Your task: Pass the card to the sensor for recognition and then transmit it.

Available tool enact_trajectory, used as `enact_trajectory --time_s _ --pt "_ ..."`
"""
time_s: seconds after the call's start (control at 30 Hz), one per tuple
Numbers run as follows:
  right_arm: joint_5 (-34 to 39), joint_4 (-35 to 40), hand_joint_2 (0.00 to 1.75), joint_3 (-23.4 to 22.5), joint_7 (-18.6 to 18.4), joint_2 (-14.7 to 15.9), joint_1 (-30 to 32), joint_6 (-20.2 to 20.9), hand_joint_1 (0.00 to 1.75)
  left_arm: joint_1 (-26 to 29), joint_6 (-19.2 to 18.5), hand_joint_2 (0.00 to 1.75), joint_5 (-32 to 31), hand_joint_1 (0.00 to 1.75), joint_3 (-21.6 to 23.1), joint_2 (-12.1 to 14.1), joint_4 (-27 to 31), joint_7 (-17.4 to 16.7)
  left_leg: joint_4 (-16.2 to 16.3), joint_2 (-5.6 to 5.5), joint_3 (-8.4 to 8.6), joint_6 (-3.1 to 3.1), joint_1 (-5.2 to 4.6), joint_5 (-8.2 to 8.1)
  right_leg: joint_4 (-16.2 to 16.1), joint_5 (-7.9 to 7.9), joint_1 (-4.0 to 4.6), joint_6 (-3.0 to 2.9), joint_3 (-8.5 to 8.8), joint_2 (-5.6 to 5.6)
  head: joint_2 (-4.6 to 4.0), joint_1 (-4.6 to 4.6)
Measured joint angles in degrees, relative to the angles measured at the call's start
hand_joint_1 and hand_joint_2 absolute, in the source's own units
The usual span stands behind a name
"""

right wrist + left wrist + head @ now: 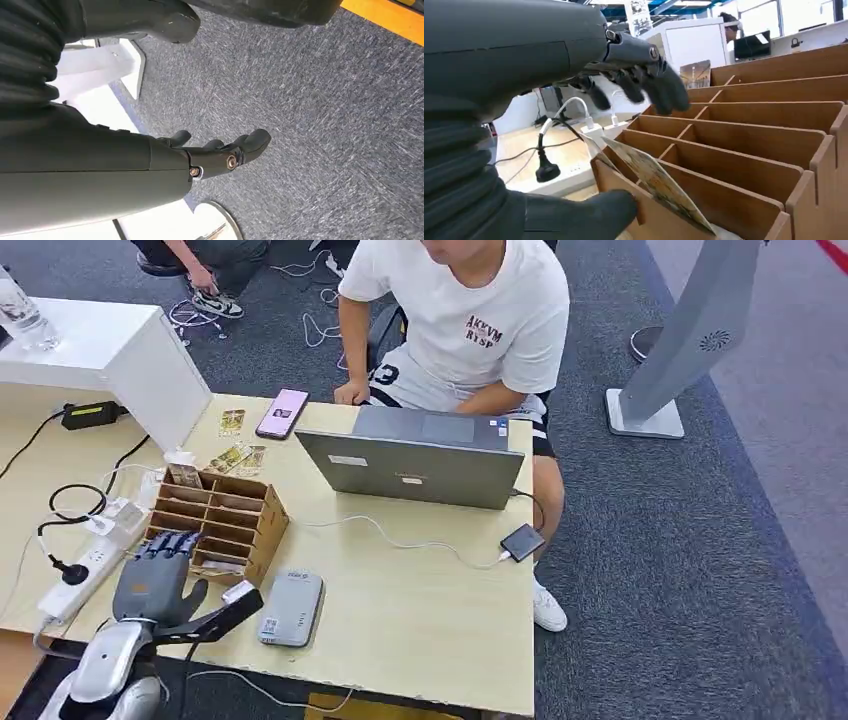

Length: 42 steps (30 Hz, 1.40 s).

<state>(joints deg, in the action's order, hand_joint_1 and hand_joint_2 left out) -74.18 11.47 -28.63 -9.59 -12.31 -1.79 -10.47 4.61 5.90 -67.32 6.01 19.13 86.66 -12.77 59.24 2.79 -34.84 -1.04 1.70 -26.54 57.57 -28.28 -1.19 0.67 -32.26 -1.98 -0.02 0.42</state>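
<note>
Eyes on the left hand [152, 578], low at seven o'clock on the table [420, 630], poised right over the near end of the wooden rack [240, 510]. Closing, holding nothing. From the left wrist: dark fingers [664, 85] stretched out above the slots, thick thumb [584, 215] down by the rack's [749, 150] front wall, and between them the card [656, 184], tilted in the nearest compartment, one corner jutting past the wall. No finger on it; thumb close beside it, touching or not hard to tell.

Just at three o'clock of that hand, lying flat on the table: the grey sensor [292, 608], close to the rack's near corner.

Up at twelve o'clock, a grey laptop [410, 468], lid towards the robot, and behind it a seated person [480, 320] in a white shirt. At eleven o'clock, a pink phone [283, 412], and nearer the rack a few loose cards [238, 457] on the tabletop. At nine o'clock of the hand, a white power strip [80, 580] with a black plug in it.

Over to the right hand [220, 155]: hanging above grey carpet [325, 100], fingers loosely bent and apart, nothing in them.
</note>
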Motion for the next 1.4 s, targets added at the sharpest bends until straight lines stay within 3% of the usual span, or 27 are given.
enact_trajectory --time_s 0.53,0.67,0.8,1.03,1.17,1.3,1.33,1.4 --pt "-0.07 0.00 1.75 0.00 0.09 0.00 0.00 -0.06 0.00 -0.12 0.37 1.75 0.98 1.75 0.00 -0.50 0.00 0.81 0.00 0.00 0.00 0.00 0.00 0.00 0.00 0.00 0.00 0.00 0.00 0.00 0.00 0.00" --pt "0.11 0.00 1.75 0.00 0.22 -0.02 0.02 -0.11 0.00 0.27 2.43 1.75 -0.35 1.75 0.00 -0.59 0.72 1.40 0.00 0.00 0.00 0.00 0.00 0.00 0.00 0.00 0.00 0.00 0.00 0.00 0.00 0.00" --pt "1.09 0.00 1.75 -0.44 0.48 -0.04 0.05 -0.41 0.00 2.07 6.22 1.75 -2.88 1.75 0.70 -0.83 6.81 2.75 0.01 0.00 -0.01 0.00 0.00 0.00 0.00 0.00 -0.01 0.00 -0.01 0.00 0.00 0.00" --pt "2.21 0.02 1.75 -1.77 1.86 -0.20 0.23 -1.18 0.00 4.81 15.61 1.75 -3.78 1.75 4.50 1.29 24.60 5.58 0.01 0.01 -0.01 0.01 -0.01 -0.02 -0.02 -0.01 -0.01 0.00 -0.01 0.01 0.00 -0.02" --pt "2.21 0.02 1.75 -2.19 2.01 -0.22 0.24 -1.16 0.00 5.17 16.35 1.75 -2.95 1.75 5.27 2.67 29.35 5.83 0.00 0.00 0.00 0.00 0.00 -0.01 -0.01 -0.01 0.01 0.00 -0.01 -0.01 0.00 0.00" --pt "1.80 0.02 1.75 -2.49 2.38 -0.22 0.27 -1.00 0.00 3.99 20.09 1.75 0.80 1.75 5.51 3.84 31.60 7.48 0.01 -0.03 0.04 0.00 0.02 0.01 -0.01 -0.01 0.02 0.00 -0.08 -0.05 0.00 -0.02" --pt "1.32 0.02 1.75 -2.49 2.38 -0.22 0.26 -0.96 0.00 2.18 19.69 1.75 2.10 1.75 5.51 4.00 31.76 7.45 0.01 -0.14 0.02 0.07 0.02 0.05 -0.01 -0.01 0.01 0.00 -0.08 -0.20 0.00 0.02" --pt "-0.22 0.02 1.75 -2.49 2.29 -0.22 0.15 -0.57 0.00 -3.89 15.31 1.75 1.59 1.75 5.51 3.91 30.73 5.90 0.01 -0.45 -0.03 0.18 0.01 0.13 -0.02 -0.01 0.01 0.01 -0.01 -0.55 0.00 0.00"
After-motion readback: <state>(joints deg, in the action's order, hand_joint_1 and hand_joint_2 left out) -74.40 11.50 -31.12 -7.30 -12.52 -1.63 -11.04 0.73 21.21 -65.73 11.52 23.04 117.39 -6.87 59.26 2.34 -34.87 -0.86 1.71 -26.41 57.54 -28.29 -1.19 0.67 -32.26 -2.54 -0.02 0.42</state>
